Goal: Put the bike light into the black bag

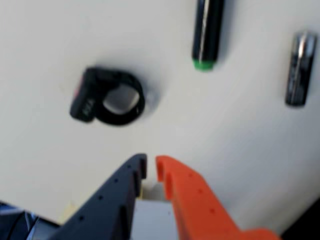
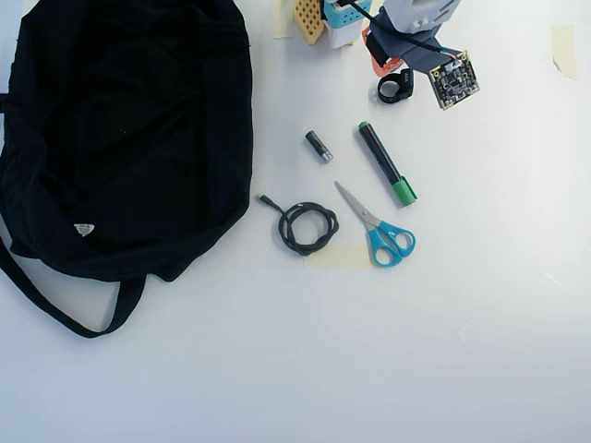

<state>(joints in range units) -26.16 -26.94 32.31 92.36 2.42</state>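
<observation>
Task status, as judged from both views: barely begun. No grasp made; no transfer made.

Small black chunky bike light with round ring-like clamp (image 1: 107, 97): lying on the white table (image 1: 240, 150), in the overhead view (image 2: 395, 89) well to the right of the large soft black fabric bag (image 2: 129, 138) and up near the arm's base. Not in the bag, not in the gripper.

Two-finger gripper, one finger dark and one orange (image 1: 151, 167): fingers nearly closed, a narrow slit between the tips, nothing held. In the wrist view, positioned short of the bike light, apart from it, offset toward the lower right.

Remaining, by estimate: open the fingers, close on the bike light, lift, carry across to the bag, release over or into the opening.

Other items, relative to the bag in the overhead view: small black-and-silver cylinder (image 2: 319, 146), green-capped black marker (image 2: 386, 164), coiled black cable (image 2: 307, 227), blue-handled scissors (image 2: 377, 229), all to the right of the bag and untouched.

Hidden or unclear:
- Bag opening not distinguishable; black fabric shows no mouth edge.
- Gripper in the overhead view masked by the wrist camera board and the arm.
- Wrist view blurred; detail on the bike light body illegible.
- Marker cut off at the top edge of the wrist view.
</observation>
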